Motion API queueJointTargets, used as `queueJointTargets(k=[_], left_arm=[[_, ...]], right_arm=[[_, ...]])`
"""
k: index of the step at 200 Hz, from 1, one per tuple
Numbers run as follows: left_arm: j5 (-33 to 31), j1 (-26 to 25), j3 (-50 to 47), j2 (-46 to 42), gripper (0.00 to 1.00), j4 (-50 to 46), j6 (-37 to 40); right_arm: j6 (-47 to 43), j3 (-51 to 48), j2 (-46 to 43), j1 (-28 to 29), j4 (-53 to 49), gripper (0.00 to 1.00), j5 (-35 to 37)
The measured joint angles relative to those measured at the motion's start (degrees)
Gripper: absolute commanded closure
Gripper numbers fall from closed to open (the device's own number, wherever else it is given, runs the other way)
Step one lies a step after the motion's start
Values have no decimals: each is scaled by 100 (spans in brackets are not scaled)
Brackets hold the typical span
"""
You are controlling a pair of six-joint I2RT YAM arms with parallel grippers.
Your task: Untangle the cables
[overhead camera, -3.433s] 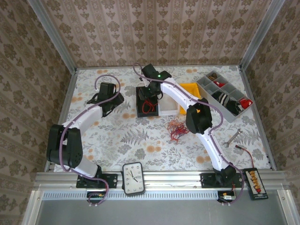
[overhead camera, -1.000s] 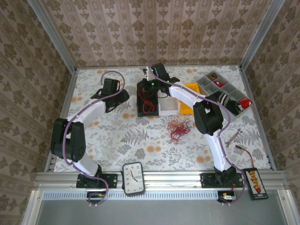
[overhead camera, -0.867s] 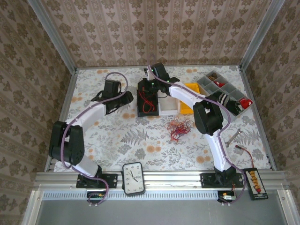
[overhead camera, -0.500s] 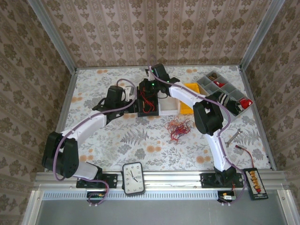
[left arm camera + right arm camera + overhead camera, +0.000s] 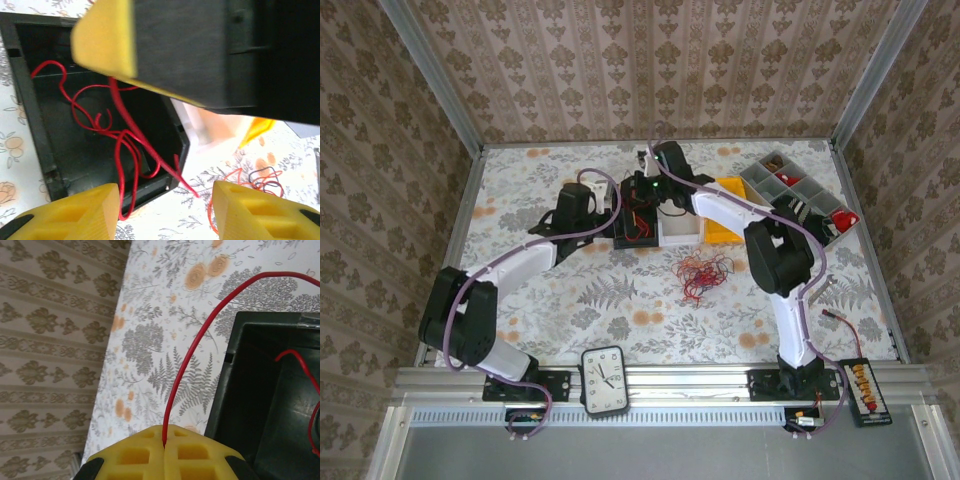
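Red cable strand (image 5: 169, 400) is pinched in the right pincer (image 5: 164, 440) above the black bin (image 5: 635, 245), upper centre of the overhead frame; a second bundle (image 5: 700, 272) lies on the worktop (image 5: 570, 300) lower right of it. My left pincer (image 5: 165, 207), spread and empty, has swung in to the bin, so I judge a two-handed separation is starting. Left wrist view shows loops (image 5: 120, 137) inside the bin; right wrist view shows the clamp point.

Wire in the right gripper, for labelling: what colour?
The wire is red, clearest in the right wrist view.
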Motion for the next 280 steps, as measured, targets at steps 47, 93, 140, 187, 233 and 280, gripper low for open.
queueJointTargets(k=[47,93,140,187,233,280], left_arm=[[-254,0,-24,0,49,623,-282],[-35,0,-24,55,50,1071,-426],[157,-4,-68,63,51,1226,-494],[284,-4,-149,61,53,1233,-490],[330,-4,-153,76,56,1246,-492],[374,-7,-120,380,59,1329,-498]], right_arm=[[337,-457,-310,-125,459,100,-245],[378,-719,-452,-125,562,100,-286],[682,-743,-452,-153,852,100,-424],[992,-782,-463,-208,1167,100,-529],[1130,-907,-549,-254,1314,100,-570],[1156,-962,-699,-258,1377,100,-575]])
